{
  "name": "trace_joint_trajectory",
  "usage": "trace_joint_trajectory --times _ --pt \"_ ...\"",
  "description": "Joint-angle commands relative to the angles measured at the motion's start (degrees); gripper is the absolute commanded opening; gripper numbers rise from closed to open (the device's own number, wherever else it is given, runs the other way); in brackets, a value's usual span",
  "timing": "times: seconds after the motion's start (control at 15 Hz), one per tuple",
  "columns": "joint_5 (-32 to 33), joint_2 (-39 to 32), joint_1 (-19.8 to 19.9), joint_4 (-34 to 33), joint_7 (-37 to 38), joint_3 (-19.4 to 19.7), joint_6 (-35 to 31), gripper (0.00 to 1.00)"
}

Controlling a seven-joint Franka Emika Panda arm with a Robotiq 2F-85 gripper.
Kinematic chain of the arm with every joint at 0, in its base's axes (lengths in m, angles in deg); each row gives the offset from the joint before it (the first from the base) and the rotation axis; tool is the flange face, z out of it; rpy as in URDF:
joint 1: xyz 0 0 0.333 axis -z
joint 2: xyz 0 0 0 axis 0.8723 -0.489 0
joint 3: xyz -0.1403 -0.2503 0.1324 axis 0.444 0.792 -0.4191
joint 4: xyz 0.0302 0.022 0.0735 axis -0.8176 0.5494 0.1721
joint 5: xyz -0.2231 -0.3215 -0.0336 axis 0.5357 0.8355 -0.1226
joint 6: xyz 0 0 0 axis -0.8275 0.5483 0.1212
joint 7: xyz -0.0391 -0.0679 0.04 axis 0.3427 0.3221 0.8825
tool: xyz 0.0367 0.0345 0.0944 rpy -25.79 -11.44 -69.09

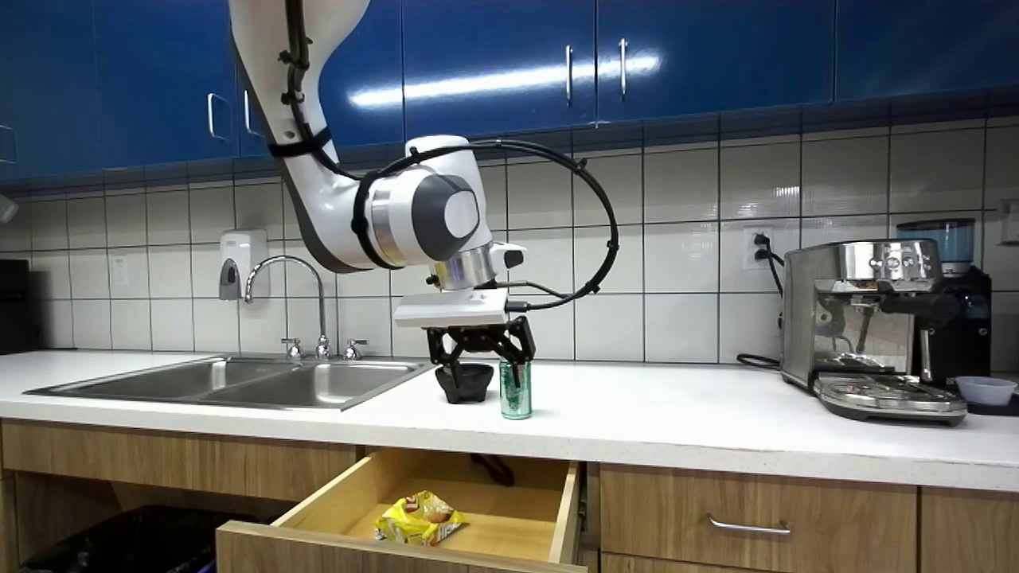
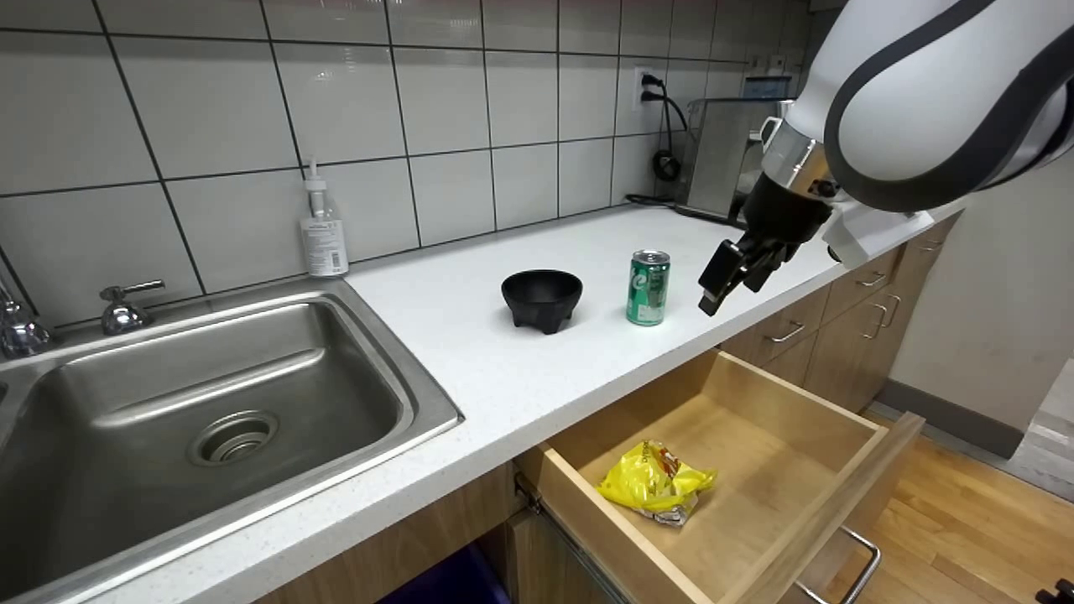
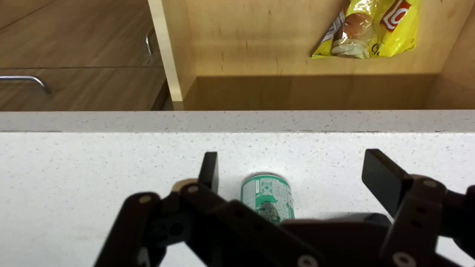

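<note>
1. In an exterior view: my gripper (image 1: 486, 378), spread wide; from it, green can (image 1: 516, 402) at four o'clock, black bowl (image 1: 470, 390) at eight. Pulled-out drawer (image 1: 505, 529) at seven, containing a yellow bag (image 1: 419, 519) and an unclear dark object (image 1: 497, 471).
2. In an exterior view: the can on the counter (image 2: 503, 377), nine o'clock from my fingers (image 2: 720, 273), apart; bowl farther out; sink (image 2: 336, 436) at eight.
3. Wrist view: counter edge (image 3: 237, 121) between the can and the drawer, the latter at twelve o'clock.

Claw (image 3: 295, 170) points downward (perhaps slightly tilted), fingers (image 3: 384, 178) spread wide.
</note>
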Motion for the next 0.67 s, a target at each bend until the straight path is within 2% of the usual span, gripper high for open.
trace_joint_trajectory --times 0.0,0.6 --pt "1.53 -1.31 0.39 -3.15 2.26 1.1 0.01 1.0" --pt "-7.06 -5.61 0.86 -10.69 -0.55 0.6 0.51 1.0"
